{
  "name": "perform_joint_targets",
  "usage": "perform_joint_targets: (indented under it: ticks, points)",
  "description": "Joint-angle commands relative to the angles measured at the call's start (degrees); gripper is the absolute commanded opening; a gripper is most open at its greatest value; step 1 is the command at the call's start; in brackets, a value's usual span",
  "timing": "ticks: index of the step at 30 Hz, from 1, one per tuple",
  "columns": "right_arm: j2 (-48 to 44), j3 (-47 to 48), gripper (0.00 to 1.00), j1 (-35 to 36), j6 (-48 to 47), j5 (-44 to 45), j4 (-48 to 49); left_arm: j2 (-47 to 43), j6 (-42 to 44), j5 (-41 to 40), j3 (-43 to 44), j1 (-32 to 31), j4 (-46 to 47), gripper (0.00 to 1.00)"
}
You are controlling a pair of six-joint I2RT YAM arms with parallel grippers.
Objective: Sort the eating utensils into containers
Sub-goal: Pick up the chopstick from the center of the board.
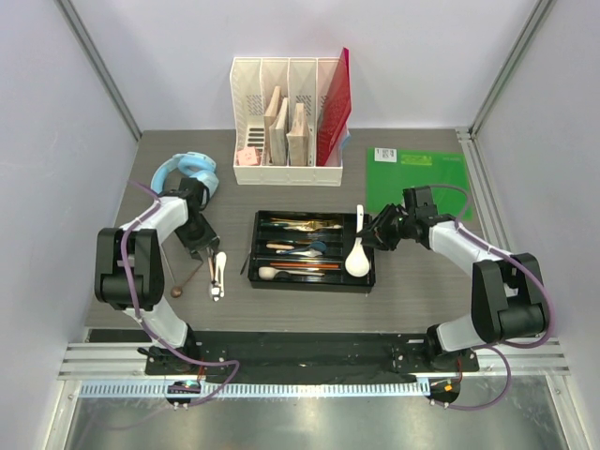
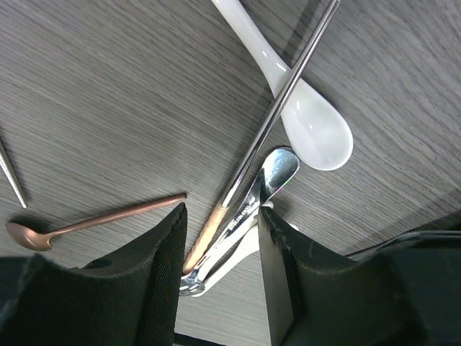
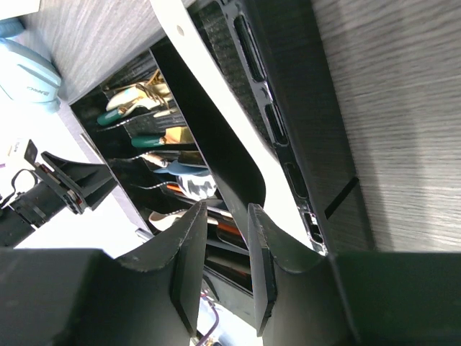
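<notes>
Overhead, the left gripper [image 1: 207, 245] hangs over loose utensils [image 1: 217, 272], at nine o'clock of the black tray [image 1: 314, 287]. Left wrist: it's spread around a silver spoon [image 2: 277, 169] and chopstick [image 2: 274, 119]; I'd shift toward three o'clock and take one. Right wrist: the right gripper [image 3: 225, 213] sits beside the white soup spoon [image 3: 175, 18] in the tray; its grip is unclear.

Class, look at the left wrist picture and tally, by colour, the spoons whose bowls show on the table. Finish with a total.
white spoon: 1
silver spoon: 2
copper spoon: 1
Total: 4
</notes>
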Motion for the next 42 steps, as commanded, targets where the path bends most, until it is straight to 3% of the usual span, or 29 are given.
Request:
perform_joint_targets:
  ticks: [1, 3, 7, 15, 18, 22, 33, 42]
  points:
    - [-1.53, 0.88, 0.35, -0.13, -0.79, -0.48, -0.7, 0.7, 1.59, -1.62, 0.27, -0.11, 0.89, 0.43]
    - [-1.09, 1.15, 0.35, -0.14, -0.7, -0.57, -0.88, 1.66, 1.68, -1.62, 0.27, -0.11, 1.07, 0.4]
    - [-0.21, 1.94, 0.35, -0.13, -0.87, -0.75, -0.79, 4.47, 2.21, -0.57, -0.08, -0.11, 1.15, 0.23]
    - [0.4, 2.2, 0.35, -0.31, -0.96, -0.66, -1.06, 6.59, 3.0, 3.03, -2.11, 0.06, 3.53, 0.11]
    - [0.84, 2.38, 0.35, -0.31, -0.96, -0.66, -0.88, 7.03, 4.49, 4.87, -2.11, 0.06, 3.97, 0.0]
    - [1.81, 2.55, 0.35, -0.4, -1.14, -0.48, -1.06, 5.63, 4.67, 5.06, -1.84, 0.15, 2.83, 0.0]
    - [5.68, 5.1, 0.35, -0.57, -1.23, -1.36, -0.53, -13.52, 3.35, 2.51, 1.32, 0.32, -6.05, 0.0]
    - [7.35, 6.6, 0.35, -0.4, -1.58, -2.33, -0.09, -20.92, 2.04, 3.02, 2.99, 0.33, -8.52, 0.0]
